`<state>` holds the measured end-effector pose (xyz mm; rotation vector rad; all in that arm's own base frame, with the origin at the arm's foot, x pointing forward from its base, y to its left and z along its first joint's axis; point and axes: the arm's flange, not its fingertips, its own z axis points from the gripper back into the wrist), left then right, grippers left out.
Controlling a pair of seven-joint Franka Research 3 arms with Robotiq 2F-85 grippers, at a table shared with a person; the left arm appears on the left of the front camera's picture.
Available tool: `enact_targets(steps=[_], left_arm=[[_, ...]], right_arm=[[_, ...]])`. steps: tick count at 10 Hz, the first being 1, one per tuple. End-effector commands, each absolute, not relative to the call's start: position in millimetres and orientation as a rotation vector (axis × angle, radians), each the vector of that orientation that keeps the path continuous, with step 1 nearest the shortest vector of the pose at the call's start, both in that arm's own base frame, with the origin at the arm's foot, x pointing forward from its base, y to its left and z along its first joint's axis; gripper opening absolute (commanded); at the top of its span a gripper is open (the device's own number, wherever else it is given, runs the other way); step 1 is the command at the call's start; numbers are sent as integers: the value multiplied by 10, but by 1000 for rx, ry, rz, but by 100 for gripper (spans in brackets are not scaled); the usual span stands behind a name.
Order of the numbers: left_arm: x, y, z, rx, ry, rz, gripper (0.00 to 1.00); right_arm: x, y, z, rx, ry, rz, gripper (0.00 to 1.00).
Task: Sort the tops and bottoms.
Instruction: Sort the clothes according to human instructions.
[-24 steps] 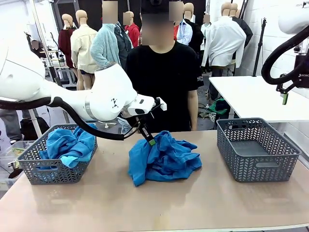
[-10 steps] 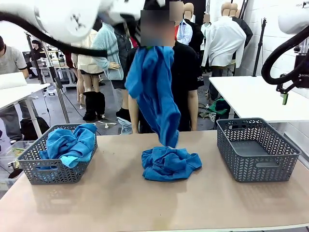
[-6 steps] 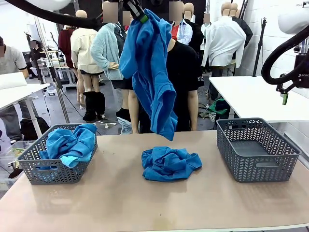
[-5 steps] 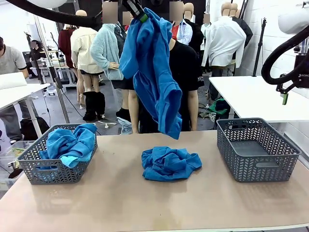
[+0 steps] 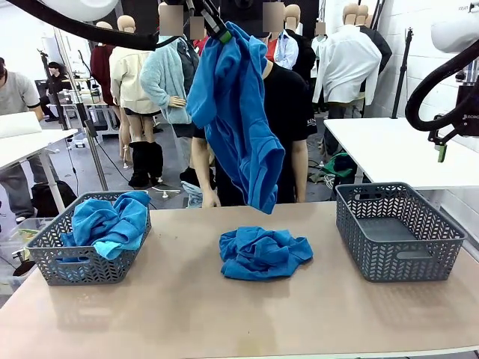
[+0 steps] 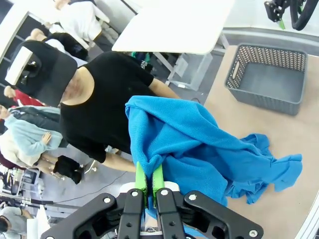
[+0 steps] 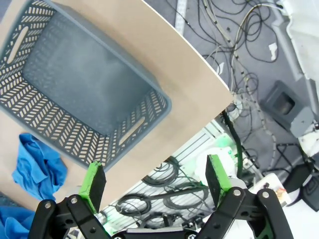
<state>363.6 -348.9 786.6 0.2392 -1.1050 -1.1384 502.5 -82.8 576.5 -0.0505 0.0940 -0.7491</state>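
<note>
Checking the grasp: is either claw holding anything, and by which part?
The left claw is shut on a bright blue garment, pinching a bunched fold at its top end; the rest hangs free. The right claw is open, empty.

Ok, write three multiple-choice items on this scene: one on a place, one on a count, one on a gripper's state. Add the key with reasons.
1. Where is the blue garment that the left gripper pinches?
A. Hanging high in the air
B. Folded on a chair
C. Draped over the person's arm

2. How many grey baskets stand on the table?
A. One
B. Two
C. Three

3. How is the right gripper?
A. Shut on a garment
B. Shut on nothing
C. Open, holding nothing

Key:
1. A: it dangles from the raised gripper, its lower end clear of the table.
2. B: the left basket and the right basket.
3. C: its green pads stand wide apart with nothing between them.
</note>
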Motion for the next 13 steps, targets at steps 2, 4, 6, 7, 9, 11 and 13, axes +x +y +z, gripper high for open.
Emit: enact_targets(steps=[2, 4, 6, 7, 9, 11, 13], left_arm=[[3614, -3458, 7928, 248, -1130, -1138, 0], [3614, -3458, 7928, 248, -1130, -1138, 0], [3614, -3458, 7928, 248, -1130, -1138, 0], [3614, -3458, 7928, 248, -1130, -1138, 0], [3614, -3458, 7928, 248, -1130, -1138, 0], [3614, -3458, 7928, 248, -1130, -1138, 0], [3614, -3458, 7928, 248, -1130, -1138, 0]], right_arm=[[5028, -831, 5780, -70, 97, -744, 100], [5028, -831, 5780, -70, 97, -744, 100], [5028, -831, 5780, -70, 97, -744, 100], [5028, -831, 5780, -70, 97, -744, 100], [5028, -831, 5780, -70, 97, -744, 100], [5028, -831, 5780, -70, 97, -744, 100], [5028, -831, 5780, -70, 97, -744, 100]])
